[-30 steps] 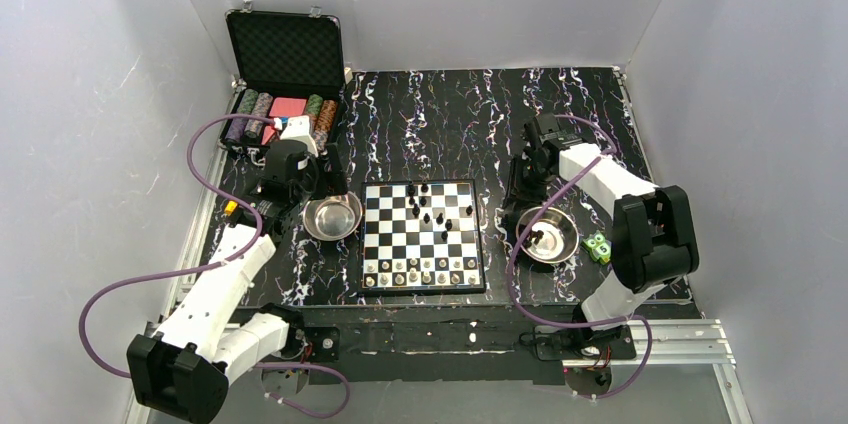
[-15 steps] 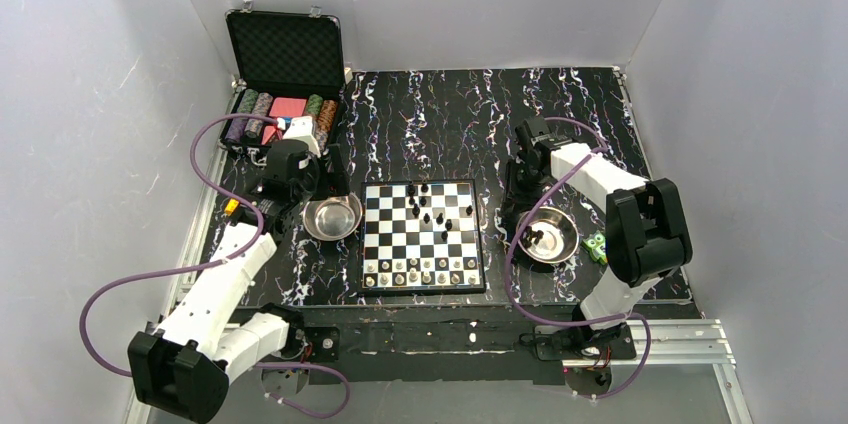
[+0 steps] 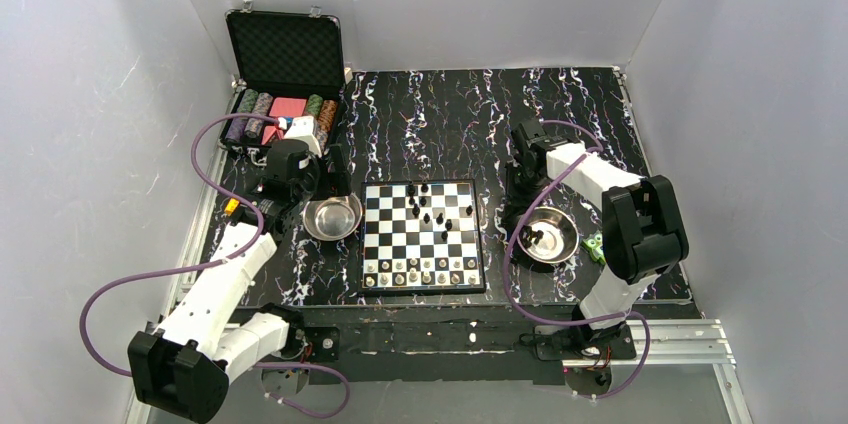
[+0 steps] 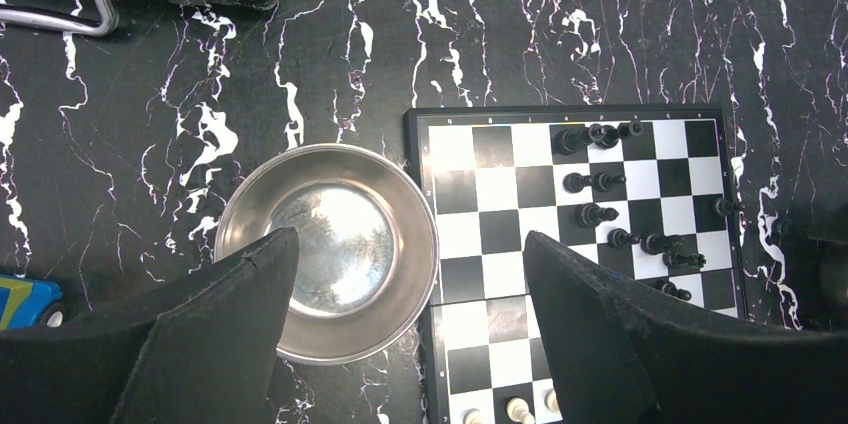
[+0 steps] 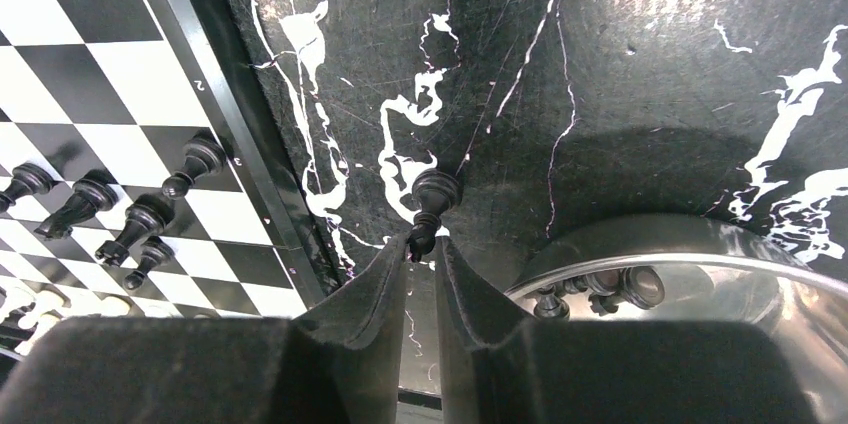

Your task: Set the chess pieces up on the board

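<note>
The chessboard (image 3: 398,235), carrying chess pieces (image 3: 426,216), lies on the bench (image 3: 440,114) between a left bowl (image 3: 313,216) and a right bowl (image 3: 572,235); the poker-chip case (image 3: 285,54) sits behind the left one.

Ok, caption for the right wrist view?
Right tool tips flank a black chess piece on the table between board and steel bowl.

The top camera sits high behind the arms (image 3: 215,294) and looks down on the whole surface (image 3: 560,114). The left wrist camera looks straight down from near, with the left fingers (image 4: 200,344) along the bottom of the frame. The right wrist camera is very close and low, with the right fingers (image 5: 365,304) at bottom middle. All three see the board (image 3: 421,234) — the right one only part of it, at the left.
</note>
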You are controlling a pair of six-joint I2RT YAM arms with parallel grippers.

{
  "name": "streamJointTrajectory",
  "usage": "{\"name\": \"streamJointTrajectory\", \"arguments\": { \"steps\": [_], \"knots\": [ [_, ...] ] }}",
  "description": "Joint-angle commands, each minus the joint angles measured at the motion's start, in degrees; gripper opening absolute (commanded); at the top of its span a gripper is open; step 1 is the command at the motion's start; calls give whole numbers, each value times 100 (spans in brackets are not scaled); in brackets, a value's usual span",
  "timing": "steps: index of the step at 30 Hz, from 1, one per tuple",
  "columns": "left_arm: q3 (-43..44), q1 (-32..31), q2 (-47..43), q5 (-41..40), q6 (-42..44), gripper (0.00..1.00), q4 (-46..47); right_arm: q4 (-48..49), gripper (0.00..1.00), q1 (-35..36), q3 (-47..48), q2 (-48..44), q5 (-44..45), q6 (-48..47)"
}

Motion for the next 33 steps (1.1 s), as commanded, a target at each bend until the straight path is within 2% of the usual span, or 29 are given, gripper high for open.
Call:
{"name": "streamJointTrajectory", "arguments": {
  "steps": [1,9,16,21,27,33],
  "knots": [
    [55,29,-85,53,36,83,95,-99,24,48,226,76,118,-75],
    [86,24,-68,71,49,83,93,-107,26,75,246,132,205,-90],
    [89,26,-47,73,51,83,85,-101,9,93,270,-4,253,-80],
    [47,31,-22,89,45,83,87,-277,5,124,441,-204,339,-52],
    [-8,23,13,93,53,83,84,-692,2,200,1127,-337,472,-24],
    [-99,36,42,54,24,83,102,-1176,1,469,2116,47,393,-46]
  ]
}}
